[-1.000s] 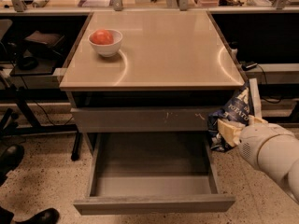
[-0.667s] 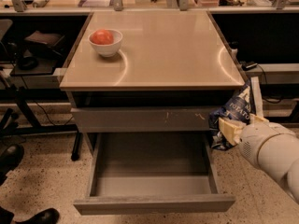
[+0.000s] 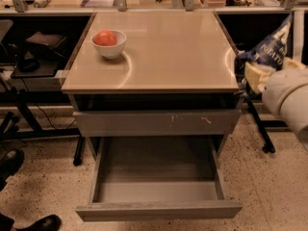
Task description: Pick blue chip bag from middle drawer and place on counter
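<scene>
The crinkled dark-blue foil chip bag [image 3: 272, 48] with white lettering hangs in the air off the right side of the cabinet. It is about level with the worktop and just beside its right rim, not over it. The robot's gripper [image 3: 253, 72] is pinched closed on the bag's lower end, and the bag stands up above it. The bulky white arm [image 3: 288, 97] reaches in from the right.

From where I stand, the picking half looks done: the bag is out of the drawer and raised. What is left, I'd say, is carrying it leftward over the surface, setting it down and letting go.

The large glossy beige-tan worktop [image 3: 168, 52] has plenty of bare room on its right and near side. Below, the wide grey middle drawer [image 3: 159, 210] is pulled out toward the near side, and its grey floor shows nothing inside. Above it sits a closed grey front panel [image 3: 144, 123] with pale scuff marks.

At the far left of the worktop is a small white bowl [image 3: 109, 48], well apart from the bag. It holds one round red fruit [image 3: 105, 37]; whether tomato or apple, I can't tell.
</scene>
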Tool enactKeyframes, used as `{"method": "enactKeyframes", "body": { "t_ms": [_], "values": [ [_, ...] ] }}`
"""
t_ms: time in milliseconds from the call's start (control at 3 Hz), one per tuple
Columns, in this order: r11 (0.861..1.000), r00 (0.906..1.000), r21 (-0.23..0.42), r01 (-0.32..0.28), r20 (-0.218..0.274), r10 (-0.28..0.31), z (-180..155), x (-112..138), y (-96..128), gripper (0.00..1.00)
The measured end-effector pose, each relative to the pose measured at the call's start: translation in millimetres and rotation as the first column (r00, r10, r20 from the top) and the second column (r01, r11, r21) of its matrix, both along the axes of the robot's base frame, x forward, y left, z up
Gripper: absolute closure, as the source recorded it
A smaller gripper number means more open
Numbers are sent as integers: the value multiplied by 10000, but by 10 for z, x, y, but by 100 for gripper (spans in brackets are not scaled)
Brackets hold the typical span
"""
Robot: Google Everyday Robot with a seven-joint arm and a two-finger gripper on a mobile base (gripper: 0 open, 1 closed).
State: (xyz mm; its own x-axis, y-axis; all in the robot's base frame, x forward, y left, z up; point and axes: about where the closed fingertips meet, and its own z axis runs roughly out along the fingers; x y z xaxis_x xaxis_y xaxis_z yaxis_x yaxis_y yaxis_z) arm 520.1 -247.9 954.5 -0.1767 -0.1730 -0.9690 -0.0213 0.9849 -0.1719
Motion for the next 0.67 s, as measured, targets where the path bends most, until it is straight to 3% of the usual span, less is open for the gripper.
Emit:
{"method": "enactKeyframes", "body": {
  "t_ms": [333,667],
  "values": [
    [9991,9949,117,398,928,-408,502,422,-107,100],
    [9995,9951,99,316,936,-324,568,490,-21,100]
  ]
}}
